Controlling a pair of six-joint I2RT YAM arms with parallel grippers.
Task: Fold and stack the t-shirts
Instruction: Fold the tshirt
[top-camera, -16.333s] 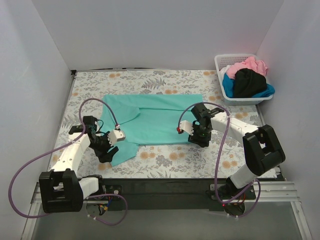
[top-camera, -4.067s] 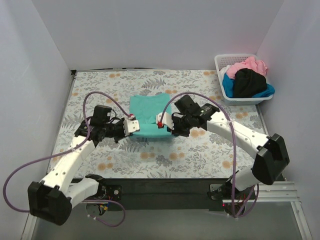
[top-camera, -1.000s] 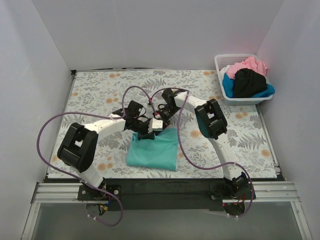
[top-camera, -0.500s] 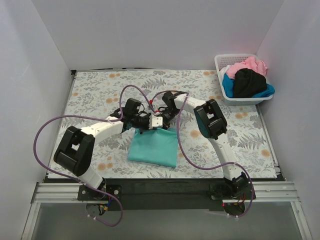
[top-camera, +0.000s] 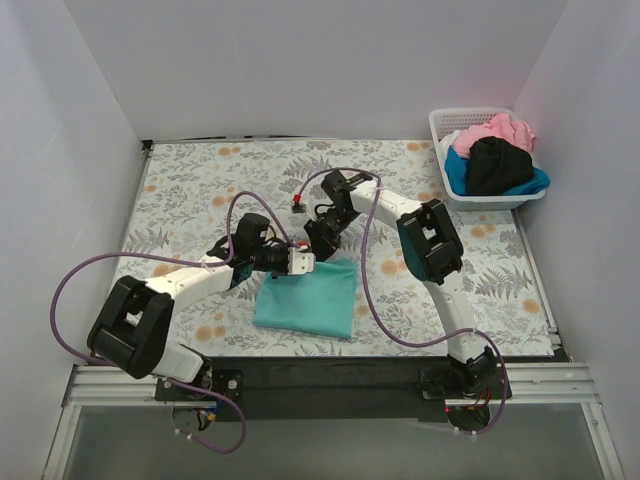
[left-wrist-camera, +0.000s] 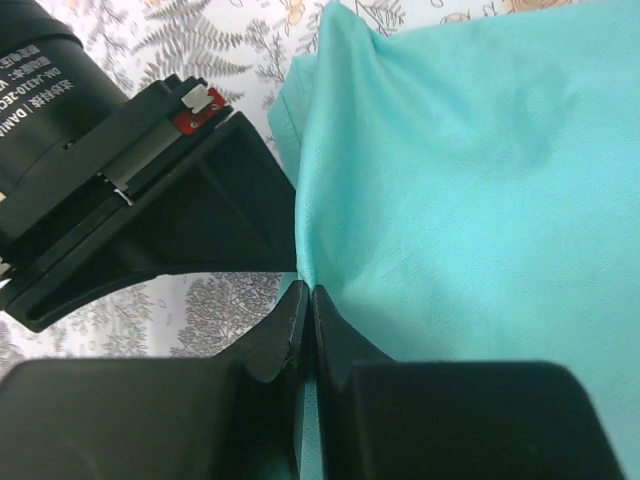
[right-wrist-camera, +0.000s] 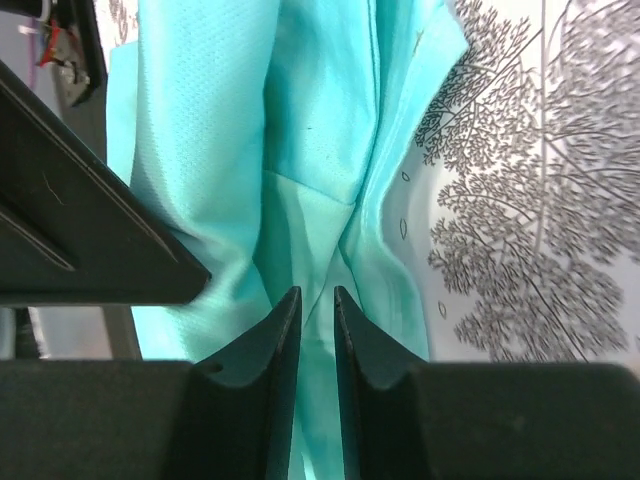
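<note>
One teal-green t-shirt (top-camera: 310, 300) lies folded into a small rectangle at the near middle of the table. My left gripper (top-camera: 297, 268) is near the middle of its far edge. In the left wrist view that gripper (left-wrist-camera: 305, 288) is shut, and the teal shirt's (left-wrist-camera: 480, 180) edge runs into its tips. My right gripper (top-camera: 318, 243) stands over the shirt's far edge. In the right wrist view its jaws (right-wrist-camera: 317, 292) are a narrow slit apart with a ridge of teal cloth (right-wrist-camera: 220, 150) running between them. Pink (top-camera: 495, 130), black (top-camera: 497, 165) and blue (top-camera: 538, 183) shirts lie bunched in the basket.
The white lattice basket (top-camera: 470, 112) stands at the back right corner. The floral table cloth (top-camera: 200, 190) covers the table, with white walls on three sides. Both arms reach in close together, their purple cables looping over the middle.
The left gripper has moved in and shut at the shirt's far edge. The right wrist has turned and moved left. The shirt stays a folded rectangle.
</note>
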